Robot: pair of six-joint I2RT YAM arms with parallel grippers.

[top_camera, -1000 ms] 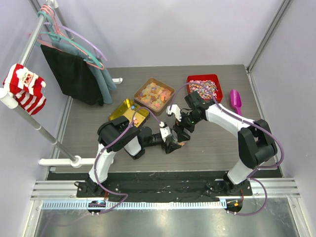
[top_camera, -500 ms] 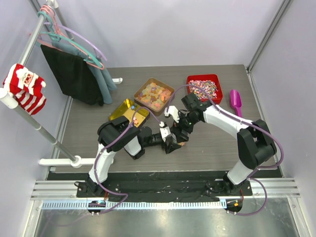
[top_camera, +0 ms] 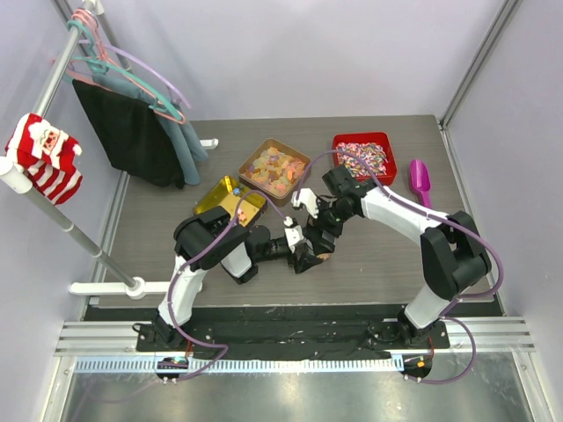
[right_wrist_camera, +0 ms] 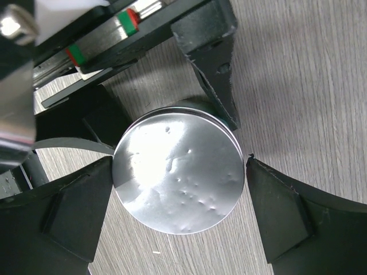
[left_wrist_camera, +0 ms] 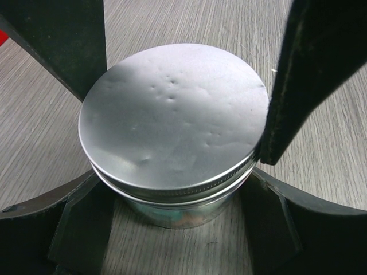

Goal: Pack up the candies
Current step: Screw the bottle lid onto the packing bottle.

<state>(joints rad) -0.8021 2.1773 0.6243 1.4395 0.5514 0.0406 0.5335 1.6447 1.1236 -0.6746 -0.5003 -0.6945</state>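
Observation:
A clear round jar [left_wrist_camera: 178, 209] with a dented silver lid [left_wrist_camera: 172, 114] stands on the table near the front middle. Through its wall I see bits of teal and orange candy. My left gripper [left_wrist_camera: 175, 229] is shut on the jar's body from the side, low on the table [top_camera: 306, 253]. My right gripper [right_wrist_camera: 179, 200] comes from above [top_camera: 323, 230], its fingers open on both sides of the lid [right_wrist_camera: 179, 177]. More candies [top_camera: 361, 155], small and multicoloured, fill a red tray at the back right.
A brown tin of pale orange-yellow gummies [top_camera: 274, 169] and a yellow tray [top_camera: 227, 200] stand behind the left arm. A magenta scoop [top_camera: 420, 180] lies right of the red tray. A rack with hangers and clothes [top_camera: 132, 123] stands at the far left.
My right wrist has shifted slightly left over the jar and turned a little. The left gripper and the jar have stayed where they were.

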